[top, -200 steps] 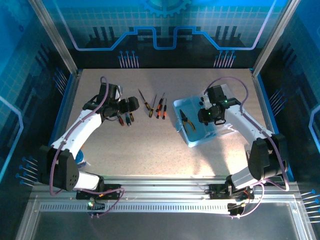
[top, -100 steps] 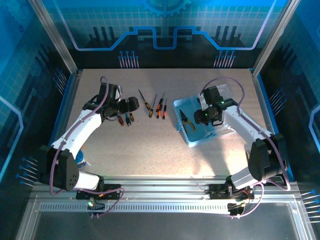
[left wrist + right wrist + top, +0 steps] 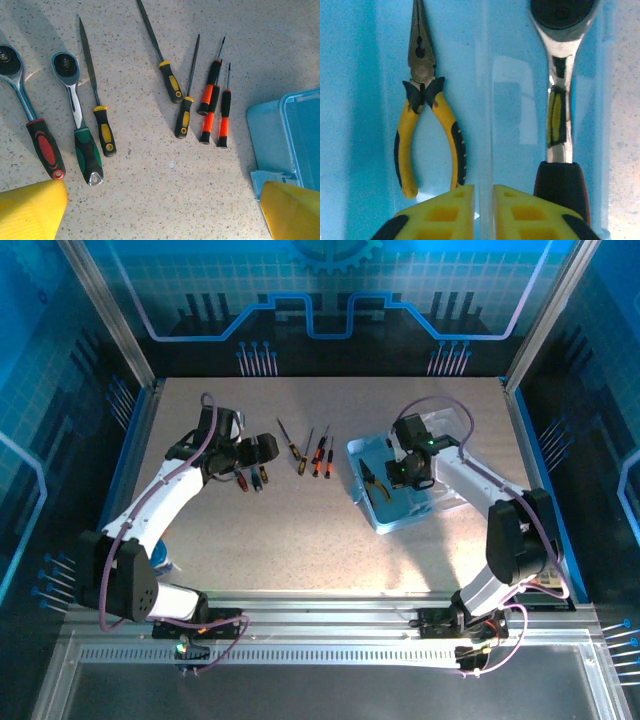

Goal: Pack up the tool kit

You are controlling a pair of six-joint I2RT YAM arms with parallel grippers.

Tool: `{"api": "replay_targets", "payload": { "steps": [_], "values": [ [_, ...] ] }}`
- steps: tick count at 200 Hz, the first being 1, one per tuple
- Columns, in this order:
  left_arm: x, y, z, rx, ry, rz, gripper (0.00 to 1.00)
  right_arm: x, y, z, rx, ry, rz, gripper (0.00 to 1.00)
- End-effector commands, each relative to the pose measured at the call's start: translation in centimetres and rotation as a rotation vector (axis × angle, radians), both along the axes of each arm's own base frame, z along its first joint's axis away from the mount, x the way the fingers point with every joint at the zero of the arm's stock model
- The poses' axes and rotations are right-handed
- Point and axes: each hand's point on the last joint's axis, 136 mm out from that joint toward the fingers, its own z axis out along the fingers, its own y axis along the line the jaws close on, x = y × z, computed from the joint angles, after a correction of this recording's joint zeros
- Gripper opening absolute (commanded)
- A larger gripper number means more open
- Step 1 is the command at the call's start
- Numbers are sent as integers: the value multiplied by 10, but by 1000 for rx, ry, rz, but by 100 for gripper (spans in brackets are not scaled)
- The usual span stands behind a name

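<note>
The light-blue case (image 3: 408,514) sat on the right half of the table (image 3: 320,550), skewed to its edges, its inside open to view. In one compartment the pliers (image 3: 427,125) lay flat. Their long axis ran straight away from the right gripper (image 3: 482,206), with the closed nose at the far end and the yellow-and-black handles splayed back towards the fingers. Seen from overhead, the nose pointed to the table's far side. Across a low ridge (image 3: 485,100) a chrome ratchet (image 3: 559,100) lay parallel, head away and dark grip near; packed side by side like this, they probably left room for the slimmer tools. The right gripper hovered over the ridge, jaws drawn almost together, with nothing visible between them. Left of the case, the red-and-black screwdrivers (image 3: 215,107), yellow-and-black screwdrivers (image 3: 172,87) and two more ratchets (image 3: 87,152) lay loose in a row, tips away. The left gripper (image 3: 161,212) hung above them, spread wide and empty, likely poised to choose the next one
</note>
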Motion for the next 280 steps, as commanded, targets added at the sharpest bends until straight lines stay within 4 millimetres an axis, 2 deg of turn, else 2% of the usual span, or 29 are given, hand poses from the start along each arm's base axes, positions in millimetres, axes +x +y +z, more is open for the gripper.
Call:
{"api": "replay_targets", "payload": {
  "steps": [1, 29, 113, 184, 195, 224, 253, 258, 280],
  "values": [
    [3, -5, 2, -18, -6, -19, 99, 11, 8, 5, 16, -28, -26, 12],
    [4, -6, 2, -19, -6, -23, 99, 21, 12, 3, 33, -40, -62, 0],
    [3, -5, -2, -15, 1, -24, 99, 59, 49, 16, 100, -103, -111, 0],
    [4, -4, -20, 4, 39, -23, 99, 69, 68, 30, 151, -139, -122, 0],
    [4, -2, -27, 18, 57, -20, 99, 68, 73, 34, 153, -143, -105, 12],
    [4, 12, -49, 104, 123, 15, 99, 59, 74, 49, 144, -150, -60, 61],
    [9, 22, -67, 159, 171, 33, 99, 46, 70, 72, 144, -183, -21, 90],
    [12, 22, -68, 159, 175, 34, 99, 44, 69, 78, 145, -193, -13, 99],
    [30, 17, -73, 157, 176, 25, 99, 34, 74, 97, 171, -234, 52, 100]
  ]
}}
